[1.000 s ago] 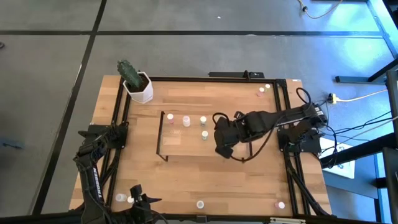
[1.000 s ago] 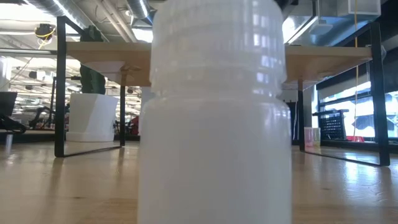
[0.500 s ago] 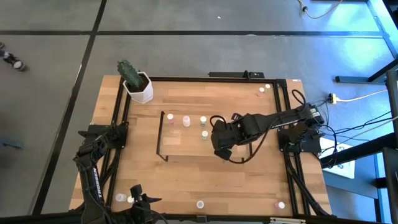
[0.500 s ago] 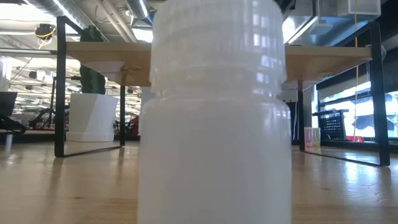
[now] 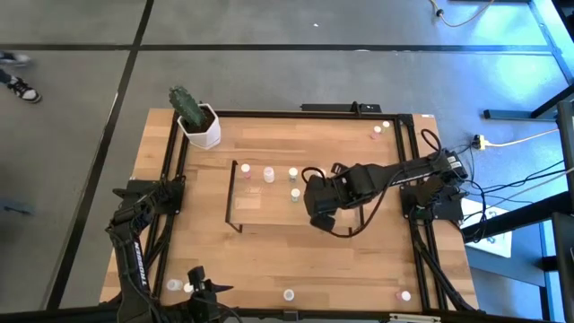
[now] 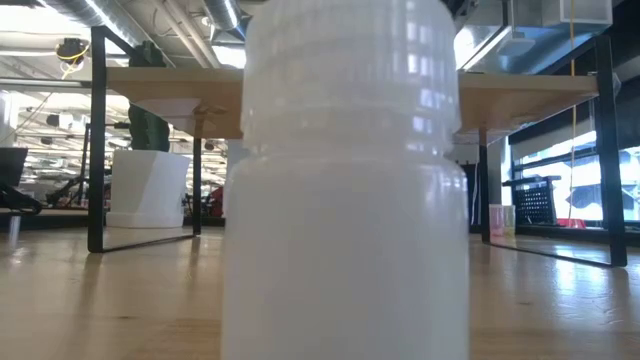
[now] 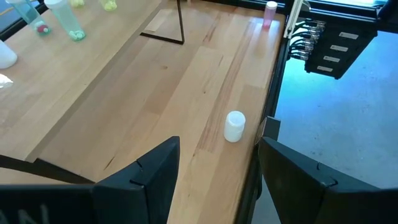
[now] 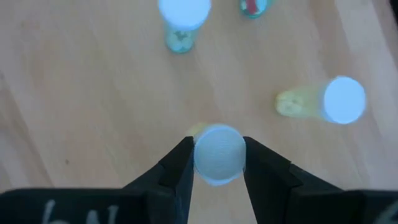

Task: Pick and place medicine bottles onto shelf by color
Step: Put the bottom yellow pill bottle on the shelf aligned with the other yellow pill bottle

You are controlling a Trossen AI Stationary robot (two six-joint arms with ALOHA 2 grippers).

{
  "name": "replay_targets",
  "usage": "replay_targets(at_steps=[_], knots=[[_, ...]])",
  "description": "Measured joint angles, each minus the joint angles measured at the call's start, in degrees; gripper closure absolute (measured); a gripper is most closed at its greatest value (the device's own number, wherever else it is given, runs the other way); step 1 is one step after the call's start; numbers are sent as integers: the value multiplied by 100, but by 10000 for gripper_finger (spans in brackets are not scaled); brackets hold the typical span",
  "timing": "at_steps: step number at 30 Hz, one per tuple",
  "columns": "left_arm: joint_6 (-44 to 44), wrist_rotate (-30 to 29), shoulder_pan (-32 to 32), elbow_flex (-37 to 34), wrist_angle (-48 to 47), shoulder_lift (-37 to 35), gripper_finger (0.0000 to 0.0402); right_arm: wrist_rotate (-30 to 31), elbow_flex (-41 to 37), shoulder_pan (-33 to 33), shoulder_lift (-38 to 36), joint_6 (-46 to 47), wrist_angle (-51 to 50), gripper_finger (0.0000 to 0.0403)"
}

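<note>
Over shelf [image 5: 269, 208]: upright bottle [image 8: 218, 154], gripper-held [image 8: 217, 163].

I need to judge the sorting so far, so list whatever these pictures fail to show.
- Low view: a white bottle right at the lens blocks the middle of the table, both arms included.
- High view: bottles on the shelf are small and show only faint tints; the right gripper covers its held bottle.
- Right wrist view: that bottle's cap hides its body, and the bottles beyond are blurred.
- Left wrist view: the left gripper is partly cut off by the edge.
</note>
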Motion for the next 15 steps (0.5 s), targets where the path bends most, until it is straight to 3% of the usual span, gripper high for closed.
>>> replay_targets(at_steps=[5, 15], knots=[[0, -3, 0, 0, -2, 0, 189, -80, 0, -1, 0, -297, -2, 280], [-15, -238, 47, 0, 0, 0, 189, -70, 1, -91, 6, -12, 39, 280]])
